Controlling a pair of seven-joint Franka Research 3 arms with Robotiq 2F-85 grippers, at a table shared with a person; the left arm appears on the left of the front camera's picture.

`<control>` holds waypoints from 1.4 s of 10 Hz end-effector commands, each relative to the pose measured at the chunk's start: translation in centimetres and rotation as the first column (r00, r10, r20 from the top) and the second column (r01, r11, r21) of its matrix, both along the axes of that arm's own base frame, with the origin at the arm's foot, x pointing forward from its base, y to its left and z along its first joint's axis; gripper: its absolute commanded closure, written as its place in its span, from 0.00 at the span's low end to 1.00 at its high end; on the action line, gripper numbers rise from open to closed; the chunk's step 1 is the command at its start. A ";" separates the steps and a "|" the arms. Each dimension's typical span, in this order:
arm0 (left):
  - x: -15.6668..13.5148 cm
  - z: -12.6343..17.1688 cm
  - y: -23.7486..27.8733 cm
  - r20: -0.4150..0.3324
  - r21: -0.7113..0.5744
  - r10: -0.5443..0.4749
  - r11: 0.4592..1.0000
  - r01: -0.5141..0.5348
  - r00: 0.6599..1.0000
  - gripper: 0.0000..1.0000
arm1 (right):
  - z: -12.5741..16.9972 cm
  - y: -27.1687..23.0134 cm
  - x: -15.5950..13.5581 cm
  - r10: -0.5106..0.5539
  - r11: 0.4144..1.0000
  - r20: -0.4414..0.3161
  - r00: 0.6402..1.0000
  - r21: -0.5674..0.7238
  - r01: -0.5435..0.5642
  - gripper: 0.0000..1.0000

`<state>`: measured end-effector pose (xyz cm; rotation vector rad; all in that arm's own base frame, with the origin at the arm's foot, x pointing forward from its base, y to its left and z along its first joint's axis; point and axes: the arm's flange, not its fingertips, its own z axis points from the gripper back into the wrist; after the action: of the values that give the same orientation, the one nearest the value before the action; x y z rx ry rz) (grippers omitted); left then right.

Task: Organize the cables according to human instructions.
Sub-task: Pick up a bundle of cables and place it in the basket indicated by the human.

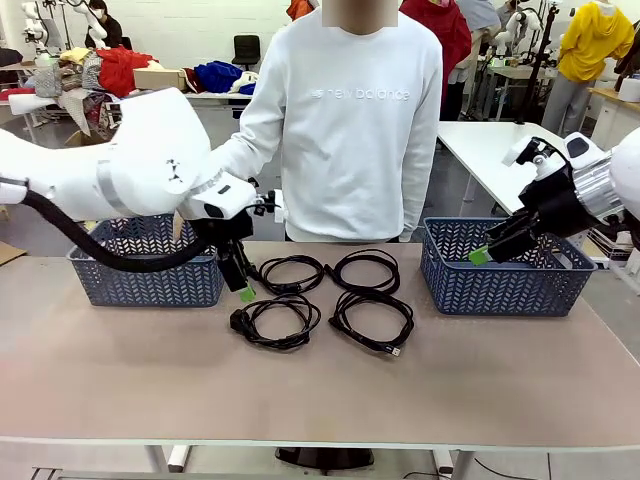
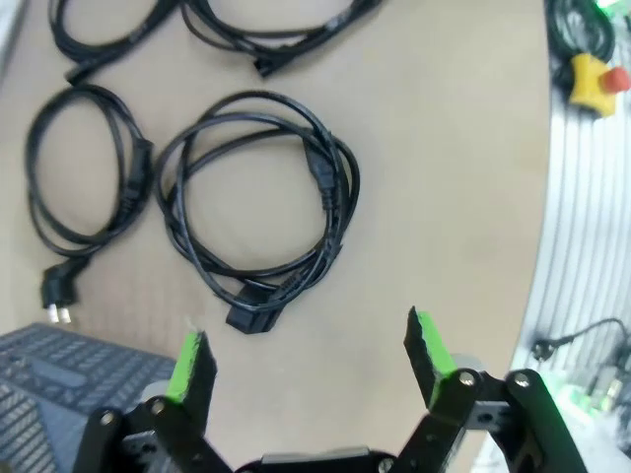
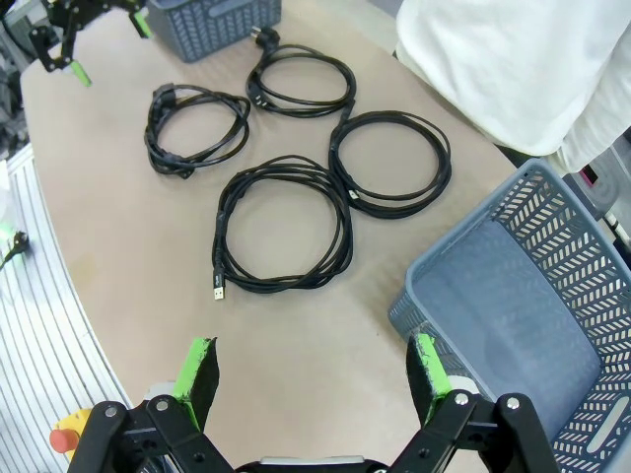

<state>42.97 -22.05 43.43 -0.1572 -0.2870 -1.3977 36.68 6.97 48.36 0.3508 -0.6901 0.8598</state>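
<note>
Four cables (image 3: 345, 236) coiled flat, two-by-two — left gripper (image 2: 311, 360) and right gripper (image 3: 311, 365) spread.

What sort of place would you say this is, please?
Most likely a robotics lab or data-collection workshop: a yellow emergency-stop button is mounted beside the table, a white worktable stands farther off, and heaped clothing lies at the back.

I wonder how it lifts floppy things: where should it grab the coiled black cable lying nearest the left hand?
Probably pinch the thin black coiled cable across its bundled strands beside the chunky plug, where the loops run together. Come straight down from above, as it lies flat on the beige table, straddling the strands.
</note>
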 end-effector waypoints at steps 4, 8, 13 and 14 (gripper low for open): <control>-0.1 -0.6 0.5 0.017 0.044 -0.080 0.996 0.080 0.997 0.00 | -0.1 -0.1 0.2 0.008 1.000 0.003 1.000 0.016 -0.008 0.00; 0.2 -1.3 -0.6 -0.001 0.052 -0.042 0.998 0.042 0.999 0.00 | -0.1 -0.1 0.2 0.008 1.000 0.003 1.000 0.016 -0.008 0.00; 0.4 -3.7 -2.1 0.002 0.117 -0.177 0.978 0.176 0.984 0.00 | -0.1 -0.1 0.2 0.008 1.000 0.003 1.000 0.016 -0.008 0.00; 0.5 -4.3 -2.4 -0.001 0.138 -0.189 0.973 0.187 0.982 0.00 | -0.1 -0.1 0.2 0.008 1.000 0.003 1.000 0.016 -0.008 0.00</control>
<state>42.78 -24.59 39.38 -0.0955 -0.1916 -1.5594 36.67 6.97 48.37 0.3508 -0.6901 0.8597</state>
